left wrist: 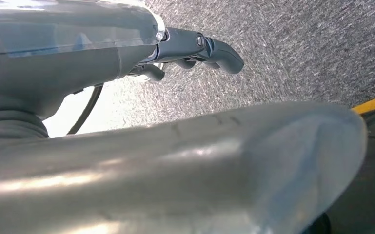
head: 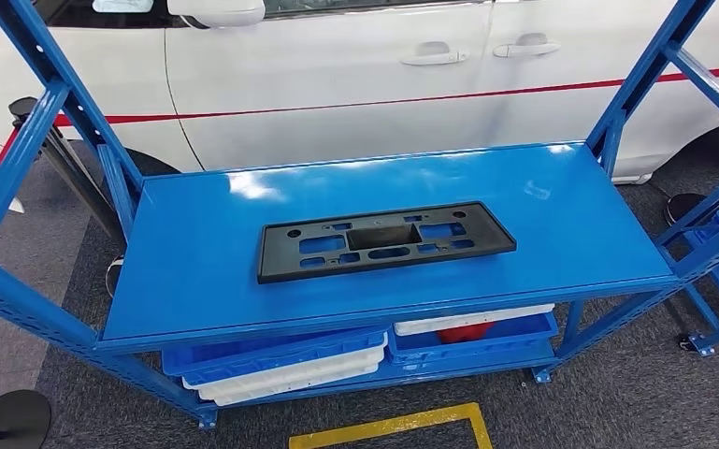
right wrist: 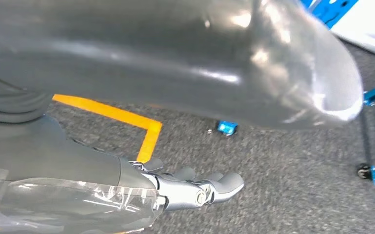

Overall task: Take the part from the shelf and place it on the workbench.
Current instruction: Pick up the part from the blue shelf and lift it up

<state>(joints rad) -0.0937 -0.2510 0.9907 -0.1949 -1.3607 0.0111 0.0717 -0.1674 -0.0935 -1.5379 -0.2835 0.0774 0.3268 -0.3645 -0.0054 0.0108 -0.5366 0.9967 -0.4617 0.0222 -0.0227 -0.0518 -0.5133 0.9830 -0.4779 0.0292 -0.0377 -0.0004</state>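
the black part (head: 386, 240) lies flat mid-shelf (head: 196, 281), untouched, since the left hand (left wrist: 195, 51) and right hand (right wrist: 195, 187) hang over carpet, fingers loosely extended and empty (right hand's reach begun, i judge).

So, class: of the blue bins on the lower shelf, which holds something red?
The right-hand blue bin: a red item shows under its white tray; the left bin shows none.

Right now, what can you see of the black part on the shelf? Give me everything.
The black part is a long, flat rectangular panel, matte and plastic-looking, like a licence plate bracket. It has a larger rectangular opening near its middle, several smaller slots and small holes around it. It lies flat near the centre of the blue shelf top, long side running left to right, slightly skewed. Only the shelf surface touches it; no hand is on it.
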